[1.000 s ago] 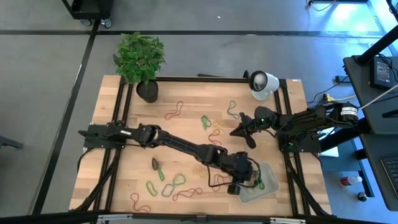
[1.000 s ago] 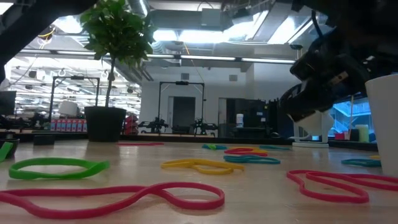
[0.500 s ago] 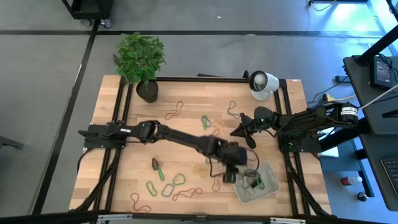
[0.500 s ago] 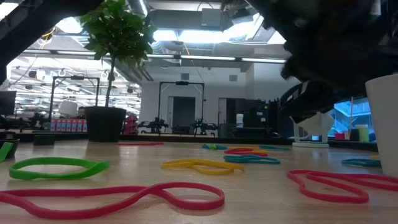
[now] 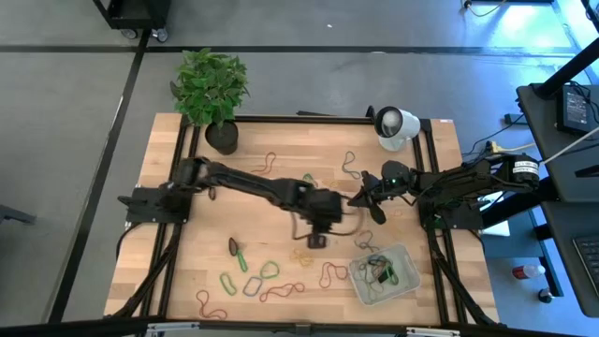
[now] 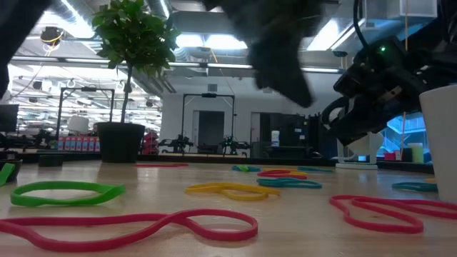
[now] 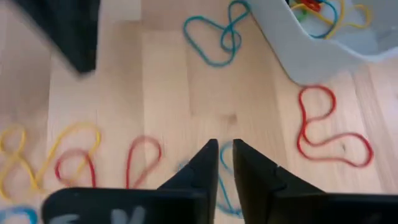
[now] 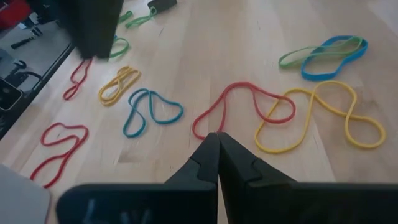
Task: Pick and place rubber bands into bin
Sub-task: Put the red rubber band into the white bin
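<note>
Left pincer (image 5: 316, 240) over mid-tabletop, well apart from the bin (image 5: 404, 281), fingers nearly together with only a narrow gap, nothing visibly held. Right pincer (image 5: 359, 195) parked a little right of the middle of the tabletop (image 5: 168, 154), fingers shut, empty. Bin toward the near right corner, holding a tangle of rubber bands (image 5: 378, 271) already delivered. Many more loose on the wood: a red loop (image 7: 329, 127) just beside the bin, a blue one (image 7: 214, 37) near its wall, yellow and red loops (image 7: 74, 158) close under the left pincer. Judged risks: jaws this narrow likely to press a flat band against the wood instead of straddling it; overlapping loops liable to lift together and drop short of the bin; bin light enough to shift if nudged.
</note>
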Controlling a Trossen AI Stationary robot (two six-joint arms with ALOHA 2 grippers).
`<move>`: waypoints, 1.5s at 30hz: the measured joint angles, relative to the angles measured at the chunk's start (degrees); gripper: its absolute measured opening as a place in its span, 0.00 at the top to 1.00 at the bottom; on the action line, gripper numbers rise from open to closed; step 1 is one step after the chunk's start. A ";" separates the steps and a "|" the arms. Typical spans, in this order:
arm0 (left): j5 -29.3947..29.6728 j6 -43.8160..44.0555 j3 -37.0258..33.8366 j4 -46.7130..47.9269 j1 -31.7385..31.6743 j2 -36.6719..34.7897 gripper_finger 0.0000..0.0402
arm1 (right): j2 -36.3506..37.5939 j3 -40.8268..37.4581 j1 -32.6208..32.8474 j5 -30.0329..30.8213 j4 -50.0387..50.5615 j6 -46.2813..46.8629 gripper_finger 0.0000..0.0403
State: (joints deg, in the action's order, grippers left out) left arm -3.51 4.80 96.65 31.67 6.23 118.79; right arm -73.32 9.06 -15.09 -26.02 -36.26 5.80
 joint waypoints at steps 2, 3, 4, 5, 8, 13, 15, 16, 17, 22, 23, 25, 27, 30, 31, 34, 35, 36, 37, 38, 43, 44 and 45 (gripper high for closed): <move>1.16 1.70 -11.48 -8.11 -0.35 -6.91 0.93 | 0.00 0.00 -0.02 0.00 0.12 0.00 0.99; 2.03 2.26 -17.25 -12.57 -0.54 -10.65 0.95 | 0.00 0.00 0.00 0.00 0.14 0.00 0.99; 3.37 3.11 -22.73 -15.61 -0.70 -14.17 0.97 | 0.00 0.00 0.00 0.00 0.16 0.03 0.99; 4.35 3.73 -27.74 -18.67 -0.83 -17.32 0.98 | 0.00 0.00 0.00 0.00 0.15 0.38 0.99; 7.54 5.28 -41.95 -27.28 -0.83 -26.88 0.99 | 0.00 0.00 0.00 0.02 0.11 3.31 0.99; 10.93 6.46 -60.18 -41.21 -0.77 -40.32 1.00 | 0.00 0.98 0.02 4.63 -0.43 7.09 0.98; 13.28 6.49 -65.69 -45.26 -0.75 -45.15 1.00 | -0.13 2.37 0.41 7.90 -0.39 7.33 0.96; 14.59 6.51 -67.91 -47.09 -0.71 -47.37 1.00 | -0.39 3.44 0.83 9.71 0.45 7.00 0.95; 15.91 6.49 -70.07 -48.32 -0.71 -49.68 1.00 | -0.59 4.64 1.27 11.71 1.88 6.15 0.94; 17.50 3.65 -77.71 -52.72 -0.74 -58.75 1.00 | -4.23 14.17 3.83 19.56 11.68 1.29 0.88; 17.52 3.18 -78.67 -53.28 -0.71 -60.15 1.00 | -5.45 16.43 4.46 20.02 14.00 0.33 0.87; 17.91 3.01 -80.21 -54.21 -0.73 -62.42 1.00 | -8.30 21.43 5.64 20.92 18.59 -1.60 0.85; 18.10 2.99 -80.84 -54.28 -0.73 -63.98 0.99 | -11.24 26.44 6.71 21.06 24.36 -3.85 0.83; 18.25 3.01 -81.26 -54.41 -0.73 -64.97 0.99 | -16.13 33.72 8.03 22.04 33.59 -7.88 0.79; 18.39 3.16 -81.27 -54.34 -0.71 -64.93 1.00 | -17.76 36.11 8.32 22.78 36.47 -9.02 0.78; 18.45 3.16 -81.28 -54.02 -0.73 -64.95 1.00 | -22.82 43.03 9.09 24.01 45.52 -12.16 0.74; 18.47 2.91 -81.28 -53.80 -0.73 -64.94 1.00 | -24.58 45.09 9.34 24.05 48.38 -12.92 0.72; 18.47 2.50 -81.28 -53.69 -0.73 -64.94 0.99 | -26.27 47.28 9.46 24.04 50.73 -13.80 0.71; 18.45 2.25 -81.28 -53.73 -0.71 -64.94 0.99 | -27.82 49.26 9.77 24.04 53.45 -14.99 0.70; 18.47 2.06 -81.28 -53.80 -0.72 -64.94 0.99 | -29.33 51.16 10.00 24.05 55.82 -16.16 0.70; 18.45 1.96 -81.28 -53.08 -0.73 -64.94 1.00 | -35.14 58.43 10.94 24.01 64.25 -22.47 0.69; 18.45 1.94 -81.28 -52.93 -0.73 -64.94 0.99 | -36.04 59.50 11.04 23.96 64.67 -22.95 0.69; 18.45 1.94 -81.28 -52.69 -0.73 -64.94 0.99 | -36.71 60.35 11.06 23.97 64.80 -23.78 0.69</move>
State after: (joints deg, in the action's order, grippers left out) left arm 14.94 6.74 15.38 -21.02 5.50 53.84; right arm -110.03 69.41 -4.03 -2.05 28.53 -17.98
